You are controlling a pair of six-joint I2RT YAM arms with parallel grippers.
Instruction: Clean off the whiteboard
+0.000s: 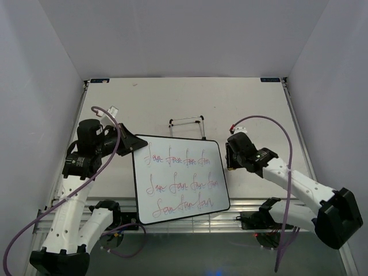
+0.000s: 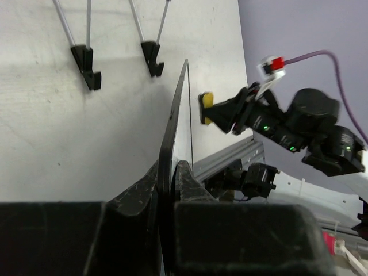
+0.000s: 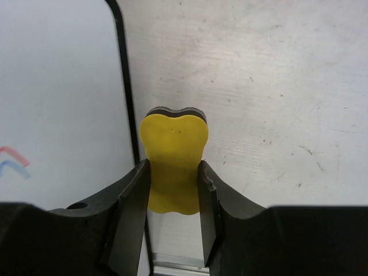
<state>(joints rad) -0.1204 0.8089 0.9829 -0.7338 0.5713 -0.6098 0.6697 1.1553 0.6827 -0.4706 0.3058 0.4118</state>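
Note:
The whiteboard (image 1: 179,179) is held at a tilt over mid-table, white with a thin black rim and three lines of red cursive scribble. My left gripper (image 1: 133,144) is shut on its upper left edge; in the left wrist view the whiteboard (image 2: 183,115) runs edge-on between the jaws of the left gripper (image 2: 171,172). My right gripper (image 1: 229,156) sits just past the board's right edge, shut on a yellow eraser (image 3: 174,150). In the right wrist view the right gripper (image 3: 174,185) pinches the eraser's waist, with the whiteboard (image 3: 57,92) to its left. The eraser (image 2: 206,107) also shows in the left wrist view.
A thin grey metal easel stand (image 1: 187,123) lies on the table behind the board; its feet (image 2: 150,57) show in the left wrist view. Grey side walls enclose the table. A metal rail (image 1: 241,210) runs along the near edge.

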